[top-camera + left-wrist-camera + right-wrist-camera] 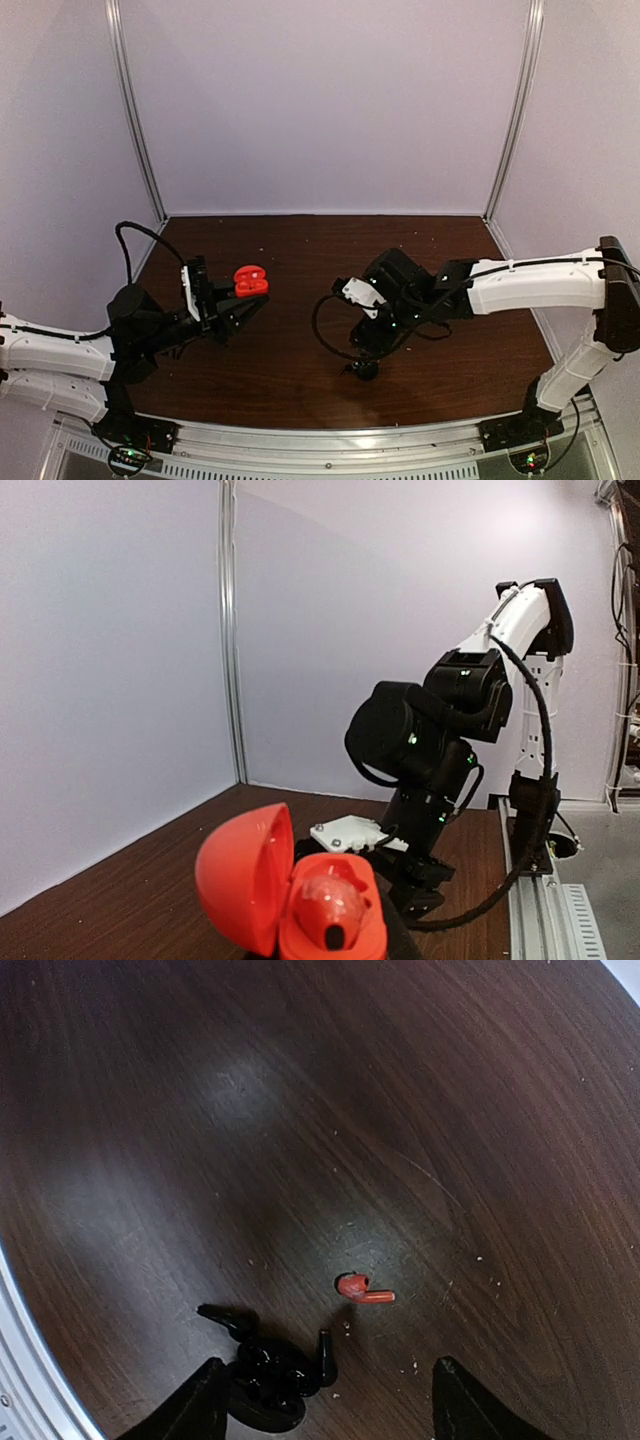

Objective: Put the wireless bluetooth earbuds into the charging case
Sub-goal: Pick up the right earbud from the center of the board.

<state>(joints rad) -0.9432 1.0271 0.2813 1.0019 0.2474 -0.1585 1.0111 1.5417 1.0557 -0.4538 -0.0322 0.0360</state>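
**One bud seated, one loose on the desk**

The left arm (60, 355) holds the red charging case (300, 910) up off the desk (300, 1110). Its jaws look clenched on the base, though they are mostly hidden beneath the case in the wrist view. The lid (240, 875) hangs open to one side and the mouth faces upward. I read this as presenting the wells so the other arm can drop a bud straight in. One red-orange earbud (330, 908) sits in the case; I cannot make out the second well.

The other red-orange earbud (365, 1289) lies flat on the desk, stem out to the side. The right arm (530, 285) hovers over it with its jaws released and spread wide, the bud in line with the gap between them and untouched. Just beside it is a black charging case (265, 1395) with black earbuds (325, 1357) against it; whether those are seated is unclear.

The task looks about half done. Picking up the loose bud is likely next, and the jaws would have to close on something tiny without nudging the black case.
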